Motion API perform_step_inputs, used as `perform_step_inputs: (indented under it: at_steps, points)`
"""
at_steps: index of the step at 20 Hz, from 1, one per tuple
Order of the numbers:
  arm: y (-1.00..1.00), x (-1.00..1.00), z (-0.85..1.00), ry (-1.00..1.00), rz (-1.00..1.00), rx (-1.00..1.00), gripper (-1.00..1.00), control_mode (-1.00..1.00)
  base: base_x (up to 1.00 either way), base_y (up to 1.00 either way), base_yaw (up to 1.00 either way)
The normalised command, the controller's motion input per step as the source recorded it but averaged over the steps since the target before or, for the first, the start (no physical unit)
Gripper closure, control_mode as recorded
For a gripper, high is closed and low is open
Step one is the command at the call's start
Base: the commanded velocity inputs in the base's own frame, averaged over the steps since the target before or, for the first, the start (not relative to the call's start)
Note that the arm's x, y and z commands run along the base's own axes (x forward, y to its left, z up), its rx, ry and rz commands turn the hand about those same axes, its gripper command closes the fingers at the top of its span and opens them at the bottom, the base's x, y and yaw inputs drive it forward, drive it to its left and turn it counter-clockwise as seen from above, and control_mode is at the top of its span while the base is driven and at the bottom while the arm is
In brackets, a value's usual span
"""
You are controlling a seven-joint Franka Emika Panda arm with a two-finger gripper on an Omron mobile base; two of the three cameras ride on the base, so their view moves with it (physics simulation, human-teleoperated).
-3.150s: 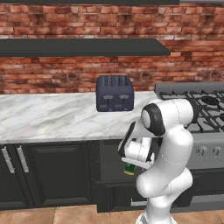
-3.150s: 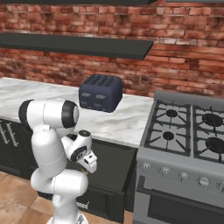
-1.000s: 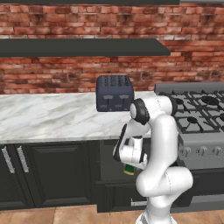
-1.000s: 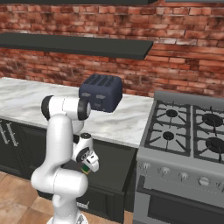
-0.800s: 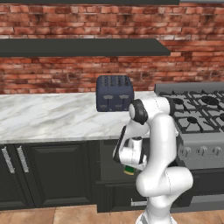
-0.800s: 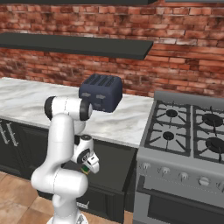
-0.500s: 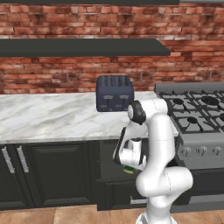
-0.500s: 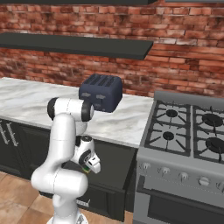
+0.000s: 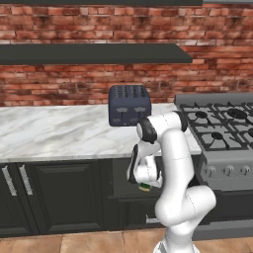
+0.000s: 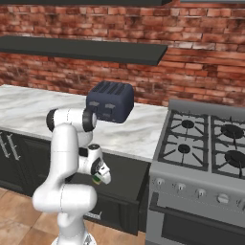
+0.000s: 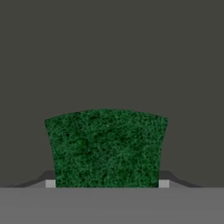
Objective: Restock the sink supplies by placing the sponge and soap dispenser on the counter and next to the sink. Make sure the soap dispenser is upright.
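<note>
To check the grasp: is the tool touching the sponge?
Touching. In the hand view the green sponge sits directly between the tool's two fingertips, no gap on either side.

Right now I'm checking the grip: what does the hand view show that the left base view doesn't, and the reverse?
Hand view: the sponge's green face close up, pinched between the gripper's fingertips. Left base view: the counter, a dark toaster, a stove, the brick wall and a shelf. Both: the sponge held in the gripper, low before the dark cabinets.
</note>
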Motion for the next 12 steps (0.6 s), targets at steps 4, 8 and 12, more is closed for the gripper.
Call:
perform_step_inputs:
  at_steps: [4,8,12]
  points:
    - [0.1,-0.2,-0.16,0.05,0.0,0.0,1.0,-1.0,0.0,0.0,0.0]
    - [0.02,-0.41,-0.07,0.06,0.0,0.0,1.0,-1.0,0.0,0.0,0.0]
    - [0.0,-0.68,-0.11,0.06,0.0,0.0,1.0,-1.0,0.0,0.0,0.0]
